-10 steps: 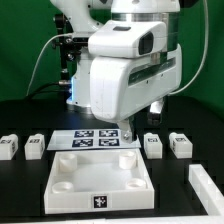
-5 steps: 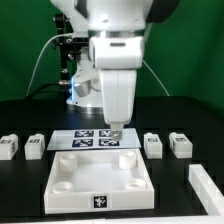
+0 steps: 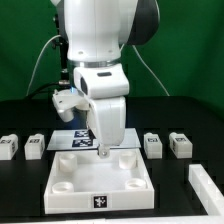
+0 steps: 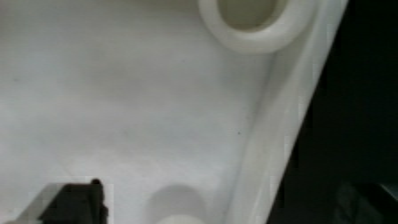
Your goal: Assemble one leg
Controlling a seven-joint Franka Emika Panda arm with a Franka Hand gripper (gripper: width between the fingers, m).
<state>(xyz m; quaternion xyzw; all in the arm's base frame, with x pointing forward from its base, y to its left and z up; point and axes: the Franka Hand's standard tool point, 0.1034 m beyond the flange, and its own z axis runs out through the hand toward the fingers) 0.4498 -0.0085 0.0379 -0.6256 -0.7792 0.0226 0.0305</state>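
**A:** The pincer (image 3: 103, 152) is down low over the far edge of the panel (image 3: 60, 185), pointing straight at it. How do the jaws stand?

**B:** Spread apart. In the wrist view one dark finger (image 4: 73, 200) sits off to one side. The other is only a faint shape against the black. Between them there's bare white panel, so it grips nothing. Whether the tips touch the panel, he can't tell.

**A:** And the leg?

**B:** The leg (image 3: 153, 145) lies on the tabletop (image 3: 20, 190), off the panel's far corner on the exterior view's right, apart from the pincer. A second leg (image 3: 181, 144) is near it, and two more legs (image 3: 35, 146) lie on the exterior view's left.

**A:** The surroundings?

**B:** Black tabletop, green wall behind. The marker board (image 3: 80, 138) lies flat just behind the panel, partly hidden by the arm.

**A:** Room to move?

**B:** The wrist view shows a round socket (image 4: 240, 42) close to the panel's raised rim, with black tabletop beyond. There are open lanes either side of the panel, and a white block (image 3: 205, 185) near the exterior view's right edge.
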